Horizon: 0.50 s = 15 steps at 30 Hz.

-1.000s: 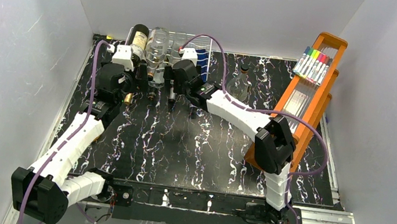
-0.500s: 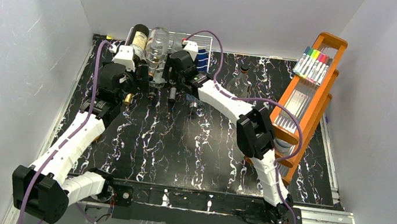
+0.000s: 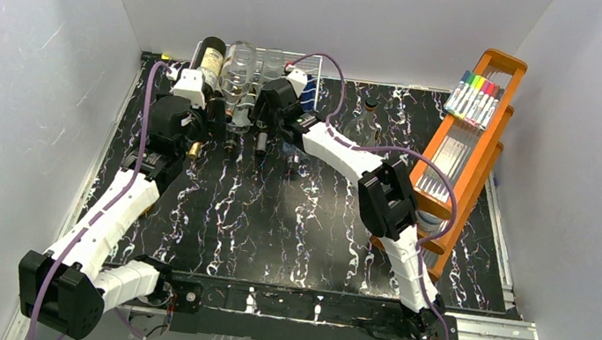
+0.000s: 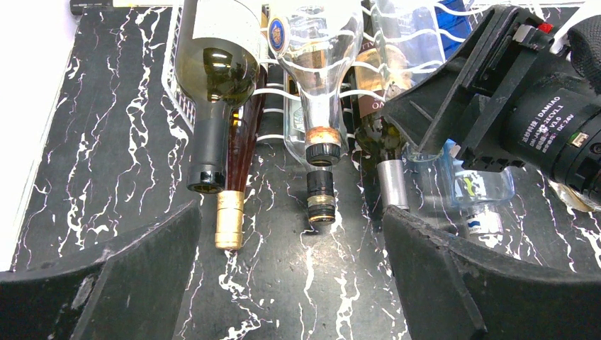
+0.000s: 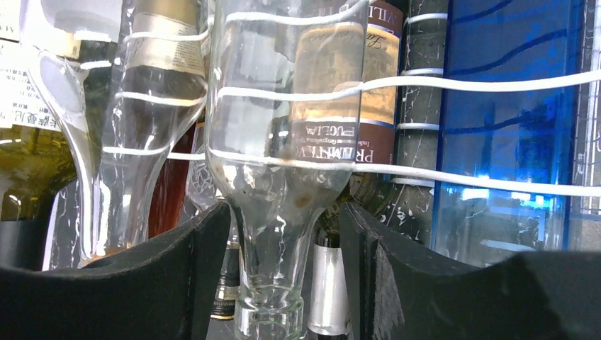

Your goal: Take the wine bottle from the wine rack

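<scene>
The silver-white wire wine rack (image 3: 316,70) stands at the back of the table, and several bottles lie in it with their necks toward me. My right gripper (image 3: 260,109) is at the rack front. In the right wrist view it (image 5: 283,212) is open, with its fingers (image 5: 191,262) on either side of a clear glass bottle's neck (image 5: 273,283) and a small gap on each side. My left gripper (image 3: 215,113) is open and empty in front of the rack's left part. In the left wrist view it (image 4: 290,241) faces a dark green bottle (image 4: 212,71) and a clear bottle (image 4: 315,57).
The tall orange wooden rack with coloured markers (image 3: 469,149) stands at the right. A small glass bottle (image 3: 366,121) stands between the two racks. A blue bottle (image 5: 510,142) lies in the wire rack right of the clear one. Gold-capped (image 4: 229,219) and silver-capped (image 4: 392,184) necks lie low. White walls enclose the table.
My right arm has reached back and left toward the rack, and its open jaws now straddle the clear bottle's neck. The left arm has not moved.
</scene>
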Each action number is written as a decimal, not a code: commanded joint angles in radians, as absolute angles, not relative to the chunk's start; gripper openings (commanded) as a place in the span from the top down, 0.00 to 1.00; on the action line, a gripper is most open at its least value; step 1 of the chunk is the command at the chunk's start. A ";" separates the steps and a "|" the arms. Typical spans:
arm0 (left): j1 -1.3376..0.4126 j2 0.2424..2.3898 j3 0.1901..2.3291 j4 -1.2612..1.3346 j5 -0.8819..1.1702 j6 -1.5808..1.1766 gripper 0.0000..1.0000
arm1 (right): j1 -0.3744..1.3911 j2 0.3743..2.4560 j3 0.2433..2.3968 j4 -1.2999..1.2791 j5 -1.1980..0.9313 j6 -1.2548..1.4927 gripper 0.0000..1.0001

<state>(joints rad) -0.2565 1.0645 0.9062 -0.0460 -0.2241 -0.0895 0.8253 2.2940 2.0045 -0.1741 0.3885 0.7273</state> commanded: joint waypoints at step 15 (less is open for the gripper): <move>-0.252 1.059 0.910 -0.031 -0.233 -0.092 0.02 | 0.797 2.312 2.021 0.028 0.301 0.832 0.59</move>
